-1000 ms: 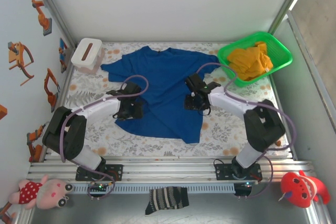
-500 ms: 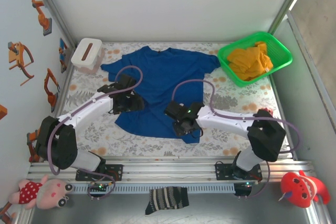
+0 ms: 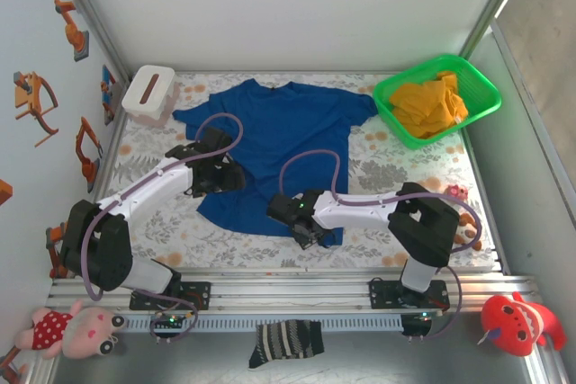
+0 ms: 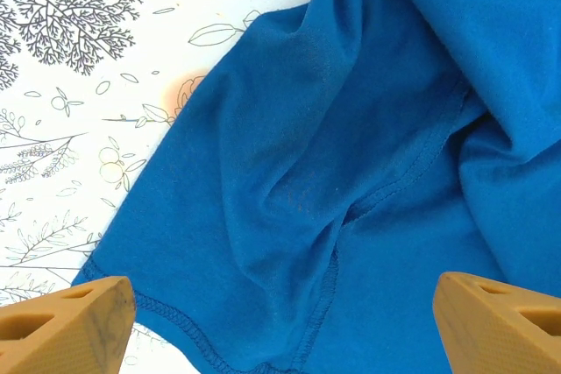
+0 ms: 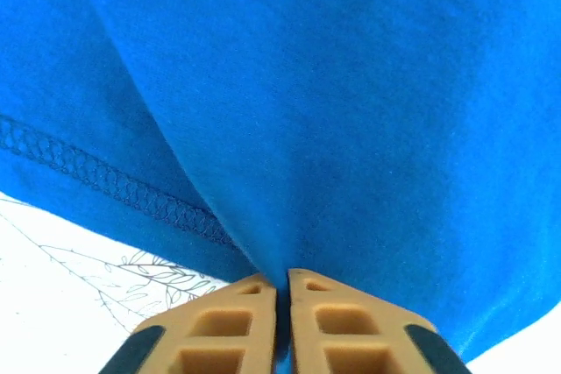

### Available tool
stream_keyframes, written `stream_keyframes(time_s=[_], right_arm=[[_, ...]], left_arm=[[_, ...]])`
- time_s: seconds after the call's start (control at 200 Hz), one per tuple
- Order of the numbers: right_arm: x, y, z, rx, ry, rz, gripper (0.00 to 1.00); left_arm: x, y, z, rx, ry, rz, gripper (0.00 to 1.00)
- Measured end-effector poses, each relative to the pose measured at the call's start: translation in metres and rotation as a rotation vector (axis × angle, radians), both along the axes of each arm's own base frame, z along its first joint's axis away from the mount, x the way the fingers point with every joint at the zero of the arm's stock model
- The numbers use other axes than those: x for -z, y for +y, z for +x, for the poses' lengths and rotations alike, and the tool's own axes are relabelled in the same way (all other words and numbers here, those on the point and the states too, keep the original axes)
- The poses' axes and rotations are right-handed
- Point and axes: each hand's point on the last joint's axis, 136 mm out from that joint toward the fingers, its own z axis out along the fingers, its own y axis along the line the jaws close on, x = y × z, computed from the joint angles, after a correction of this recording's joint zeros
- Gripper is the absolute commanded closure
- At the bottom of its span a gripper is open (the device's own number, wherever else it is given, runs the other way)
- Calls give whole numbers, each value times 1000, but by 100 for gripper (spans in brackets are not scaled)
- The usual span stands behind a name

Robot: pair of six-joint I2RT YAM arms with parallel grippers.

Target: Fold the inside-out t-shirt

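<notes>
The table (image 3: pixel 405 177) has a white cover with flowers and leaves, and white walls stand around it. A green basket (image 3: pixel 393 120) of yellow-orange clothes sits at 2 o'clock and a white box (image 3: pixel 149 93) at 10 o'clock. The blue t-shirt (image 3: pixel 279 128) lies in the middle, neck toward 12 o'clock, bunched near 6 o'clock. The left gripper (image 3: pixel 219 177) hangs spread wide over the shirt's 9 o'clock edge, holding nothing. The right gripper (image 3: pixel 304 229) is pinched tight on the shirt's bottom edge. Up close, the wrist cameras show stitches along the seams and cloth squeezed between the right fingers (image 5: pixel 237 321).
</notes>
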Motion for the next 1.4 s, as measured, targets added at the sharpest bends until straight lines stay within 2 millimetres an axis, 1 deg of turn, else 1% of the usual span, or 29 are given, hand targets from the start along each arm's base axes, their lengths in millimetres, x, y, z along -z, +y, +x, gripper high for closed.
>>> stream_keyframes(time_s=[0.13,0.24,0.391,0.511,0.656,0.816,0.911,1.026,1.122,1.227,1.402], right_arm=[[-7,-1,3,-8,-20,9,100],[-23,0,9,6,-39,46,100],[-47,-4,32,72,-70,130,100],[-52,-11,48,123,-69,168,100],[-52,-15,57,153,-51,195,100],[-56,-11,61,166,-31,248,100],[-67,-8,63,176,-30,306,100],[-84,-7,67,188,-42,381,100],[-94,-7,68,196,-46,419,100],[-97,-6,68,196,-41,439,100],[-98,-4,65,192,-24,452,100]], left_arm=[[-1,0,0,13,-4,3,12],[-3,0,0,34,-12,7,12],[-8,-2,1,89,-44,2,13],[-9,-9,-3,165,-75,-6,13],[-5,-35,-16,310,-103,-16,13],[-7,-79,-34,482,-161,-24,14],[-5,-103,-45,581,-203,2,13],[8,-127,-55,686,-244,77,13],[21,-139,-61,751,-270,147,12],[32,-146,-61,789,-306,225,11],[34,-154,-52,793,-379,301,10]])
